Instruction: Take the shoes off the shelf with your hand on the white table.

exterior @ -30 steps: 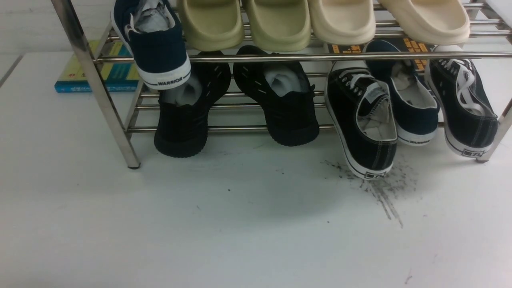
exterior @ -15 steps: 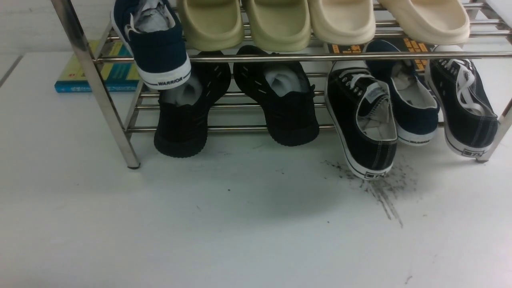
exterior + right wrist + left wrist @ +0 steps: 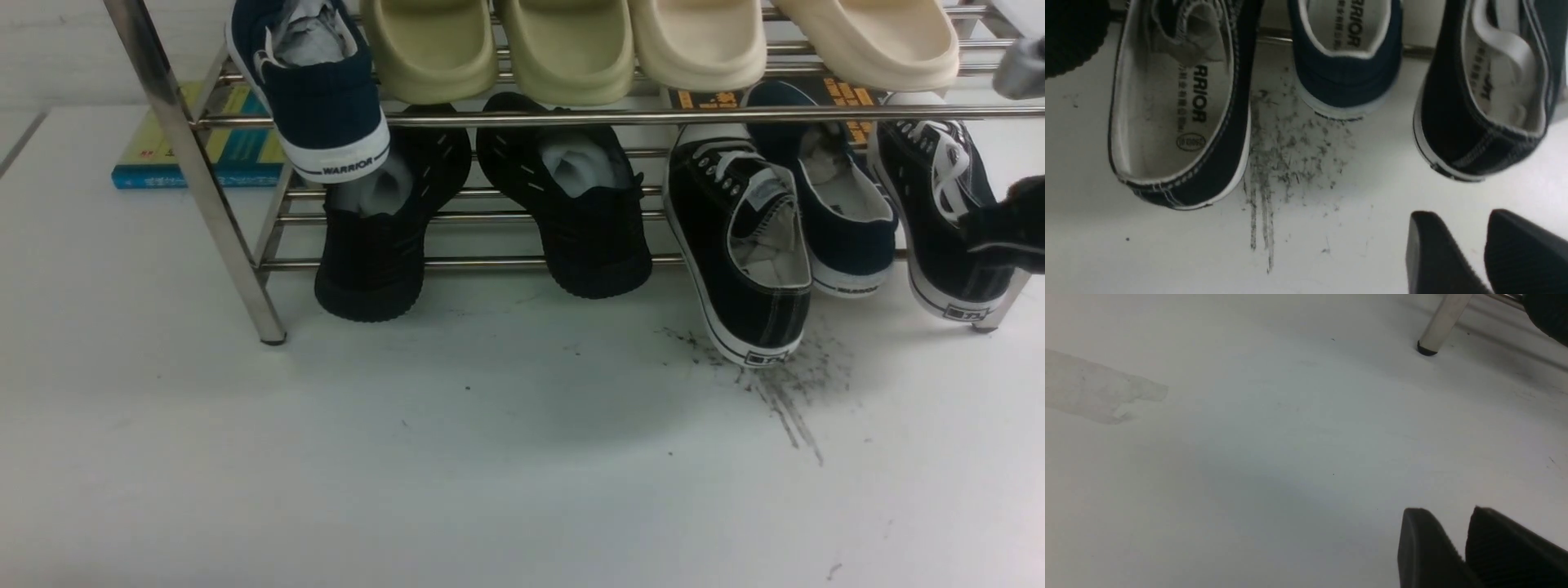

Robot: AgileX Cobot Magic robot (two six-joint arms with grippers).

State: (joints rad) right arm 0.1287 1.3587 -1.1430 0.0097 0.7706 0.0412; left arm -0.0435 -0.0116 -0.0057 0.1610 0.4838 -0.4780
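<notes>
No shoes are down on the white table [image 3: 490, 457] yet, so both black lace-up shoes [image 3: 771, 306] are left to take from the rack's right side [image 3: 522, 119], and the right gripper [image 3: 1462, 213] is a little open, holding nothing.

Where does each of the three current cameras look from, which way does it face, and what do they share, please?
Front view: between the arms, facing forward at the shelf and white table; part of the right gripper shows at its right edge.
Left wrist view: on the left wrist, facing the white table and one shelf leg; the left gripper's fingertips show.
Right wrist view: on the right wrist, facing the black canvas sneakers; the right gripper's fingertips show.
Front and right wrist views share those sneakers and the dark scuffs.
</notes>
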